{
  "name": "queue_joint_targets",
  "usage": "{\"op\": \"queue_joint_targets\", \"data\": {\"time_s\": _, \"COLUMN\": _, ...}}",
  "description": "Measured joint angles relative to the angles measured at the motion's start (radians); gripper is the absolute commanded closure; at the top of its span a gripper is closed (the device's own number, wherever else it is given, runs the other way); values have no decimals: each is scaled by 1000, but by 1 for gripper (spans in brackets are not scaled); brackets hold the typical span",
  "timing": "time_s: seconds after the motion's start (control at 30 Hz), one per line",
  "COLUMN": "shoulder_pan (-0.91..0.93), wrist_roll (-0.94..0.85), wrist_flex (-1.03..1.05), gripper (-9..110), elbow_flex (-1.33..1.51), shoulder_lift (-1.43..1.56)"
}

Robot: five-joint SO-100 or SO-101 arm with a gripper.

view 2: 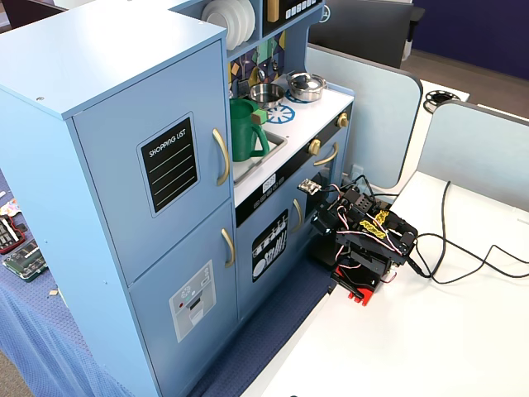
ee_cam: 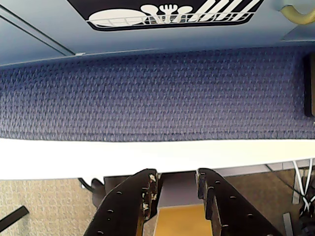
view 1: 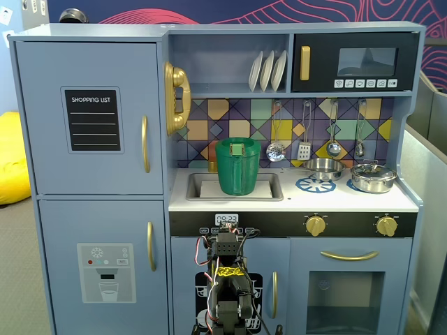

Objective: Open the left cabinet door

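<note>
- The large blue-grey cabinet door (view 1: 89, 117) with a black "SHOPPING LIST" panel sits shut at the toy kitchen's upper left; its vertical gold bar handle (view 1: 145, 144) lies along its right edge.
- The black two-finger gripper (ee_cam: 176, 184), folded low before the kitchen's base, has its jaws slightly parted, holding nothing.
- It is well apart from that door.

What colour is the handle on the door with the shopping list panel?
Gold. The vertical bar handle on the left cabinet door shows best in a fixed view.
</note>
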Motion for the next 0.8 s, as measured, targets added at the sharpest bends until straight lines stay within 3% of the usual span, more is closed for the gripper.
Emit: {"op": "queue_joint_targets", "data": {"time_s": 0.8, "shoulder_pan": -58, "wrist_roll": -54, "wrist_flex": -38, "gripper": 101, "elbow_flex": 12, "shoulder_lift": -2}}
